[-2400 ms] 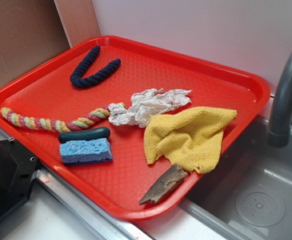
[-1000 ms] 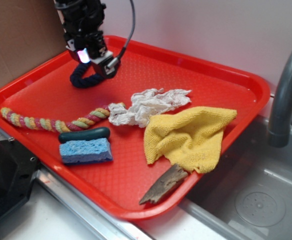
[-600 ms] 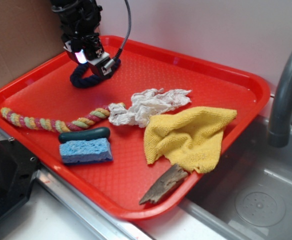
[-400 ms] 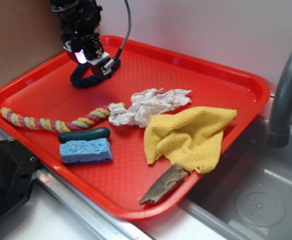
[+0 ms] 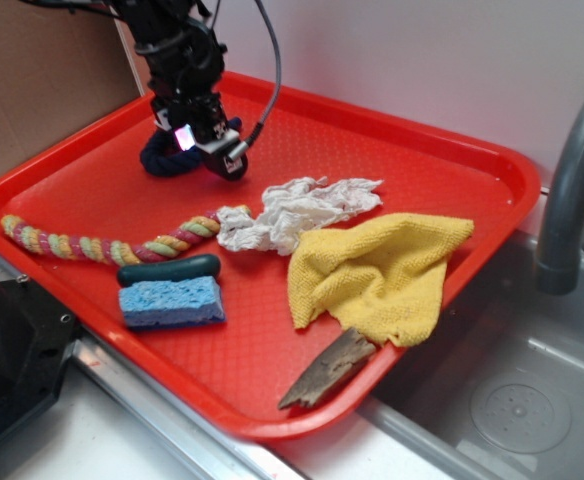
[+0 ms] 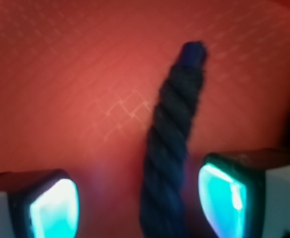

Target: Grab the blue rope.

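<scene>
A: Where does the blue rope (image 5: 165, 160) lie?

B: At the far left corner of the red tray (image 5: 442, 160), flat on its floor. The gripper (image 5: 204, 152) stands right over it and hides most of it in the exterior view; the bend of the V shows to the left and the tip of one limb to the right.

A: And the jaws?

B: Spread wide. In the wrist view one limb of the blue rope (image 6: 171, 144) runs up between the two fingers (image 6: 224, 191), nearer the right one, with a gap on each side.

A: What else is on the tray?

B: The multicoloured rope (image 5: 102, 243) nearer the front, a white rag (image 5: 297, 212), a yellow cloth (image 5: 382, 275), a light blue sponge (image 5: 172, 300) and a piece of wood (image 5: 330, 368).
</scene>
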`<control>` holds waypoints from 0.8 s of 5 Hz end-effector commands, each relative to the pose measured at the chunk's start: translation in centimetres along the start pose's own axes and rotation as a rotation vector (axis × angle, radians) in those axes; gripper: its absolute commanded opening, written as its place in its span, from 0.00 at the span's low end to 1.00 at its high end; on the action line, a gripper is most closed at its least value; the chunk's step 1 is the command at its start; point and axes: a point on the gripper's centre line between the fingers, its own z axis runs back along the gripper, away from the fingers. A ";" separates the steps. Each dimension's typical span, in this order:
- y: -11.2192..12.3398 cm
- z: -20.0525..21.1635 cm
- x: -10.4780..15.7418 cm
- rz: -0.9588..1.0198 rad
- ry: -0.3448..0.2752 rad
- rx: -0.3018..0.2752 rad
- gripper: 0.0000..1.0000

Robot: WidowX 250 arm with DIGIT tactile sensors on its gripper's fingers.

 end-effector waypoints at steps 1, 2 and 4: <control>-0.5 -1.6 -0.2 -0.004 0.025 0.089 0.00; -0.8 -0.3 -1.3 0.007 -0.007 0.102 0.00; -2.0 4.0 -3.2 0.219 0.103 -0.065 0.00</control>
